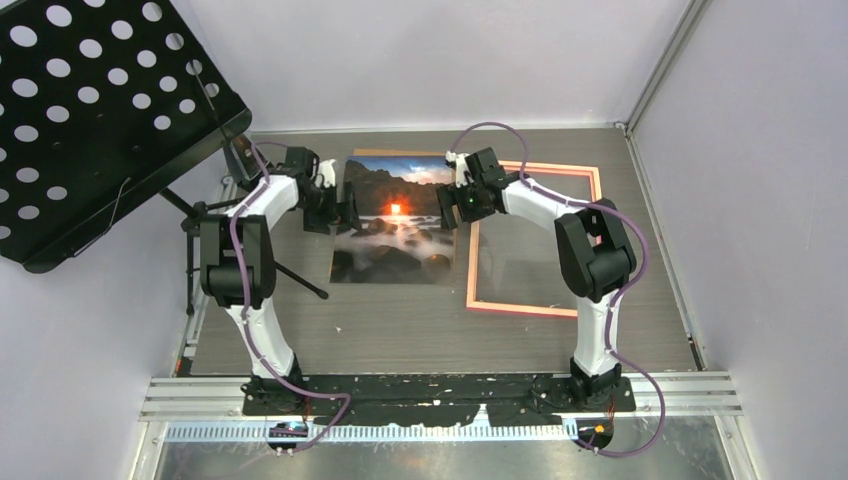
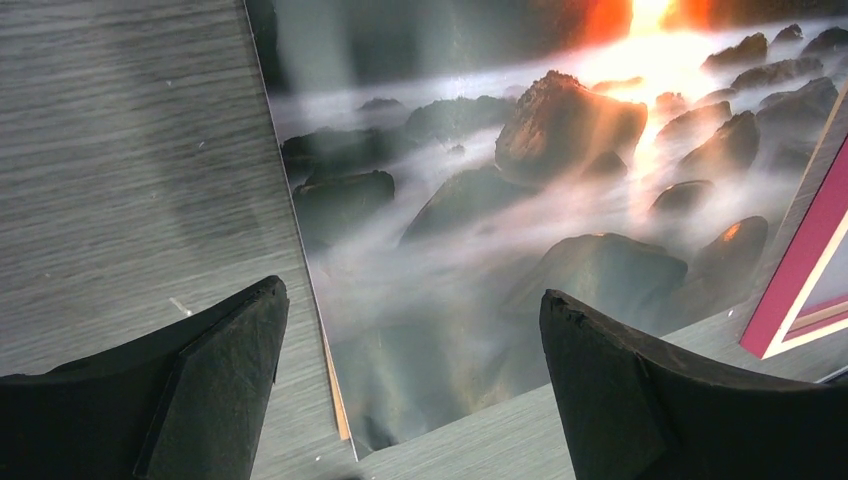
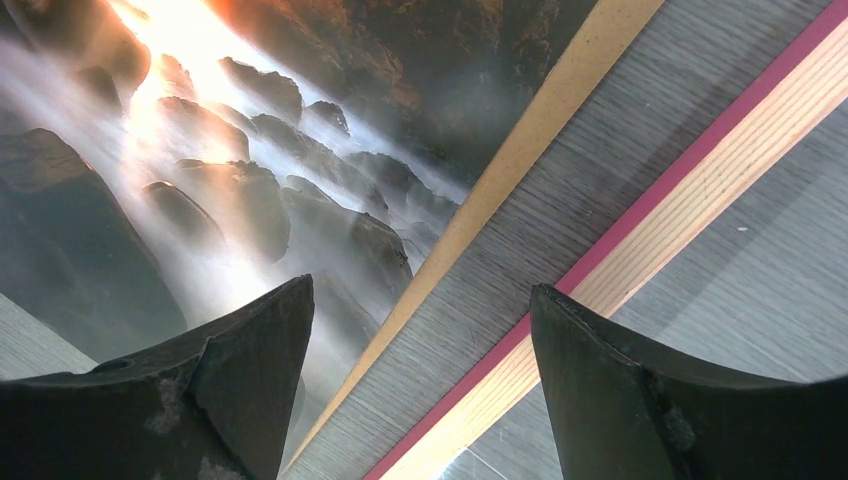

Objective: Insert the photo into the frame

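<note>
Photo (image 1: 395, 225) lies face up on the grey wood-grain table (image 1: 400, 335), the sunset print resting on a brown backing board (image 3: 530, 140) that shows as a thin strip along its right and far edges. The pink-orange frame (image 1: 525, 308) lies flat just to its right, with bare tabletop showing through it and a narrow band of table between its left rail and the board. The left gripper (image 2: 410, 300) hangs over the print's left edge with its jaws wide, one finger over the table and the other over the misty rocks, holding nothing. The right gripper (image 3: 420, 290) is also spread wide and empty, straddling the print's right edge and the frame's left rail. A black perforated music stand (image 1: 90, 110) stands at the far left.
</note>
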Controlling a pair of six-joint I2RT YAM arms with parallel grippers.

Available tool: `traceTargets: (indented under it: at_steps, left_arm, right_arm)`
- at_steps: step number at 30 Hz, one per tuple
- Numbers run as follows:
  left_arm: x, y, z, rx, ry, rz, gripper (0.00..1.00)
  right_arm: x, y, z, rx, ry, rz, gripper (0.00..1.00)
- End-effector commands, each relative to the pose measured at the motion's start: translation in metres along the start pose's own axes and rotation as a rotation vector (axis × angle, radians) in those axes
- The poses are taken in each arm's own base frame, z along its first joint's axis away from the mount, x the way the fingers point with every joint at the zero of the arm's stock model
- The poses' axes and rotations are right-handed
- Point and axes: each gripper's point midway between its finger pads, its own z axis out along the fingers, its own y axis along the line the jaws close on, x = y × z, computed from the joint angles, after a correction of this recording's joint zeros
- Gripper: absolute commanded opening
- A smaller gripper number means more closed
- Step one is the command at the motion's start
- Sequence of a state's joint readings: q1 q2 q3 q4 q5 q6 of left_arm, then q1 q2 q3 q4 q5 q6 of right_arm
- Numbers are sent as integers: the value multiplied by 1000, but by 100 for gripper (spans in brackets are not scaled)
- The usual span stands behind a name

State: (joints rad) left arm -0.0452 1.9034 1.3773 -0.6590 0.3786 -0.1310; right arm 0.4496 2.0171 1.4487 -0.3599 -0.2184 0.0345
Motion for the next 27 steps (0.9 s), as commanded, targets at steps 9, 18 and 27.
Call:
traceTargets:
  at_steps: [9,18,27]
  left_arm:
    - [-16,-7,4,59,-4,-63,93]
    - [-19,-8,5,78,2,-88,92]
    - [-24,-10,6,84,6,-117,92]
  right_arm:
    - [-12,16,10,-97,-30,-12,83]
    - [-19,20,16,-129,-35,-8,81]
    - [-26,19,14,-109,-64,1,80]
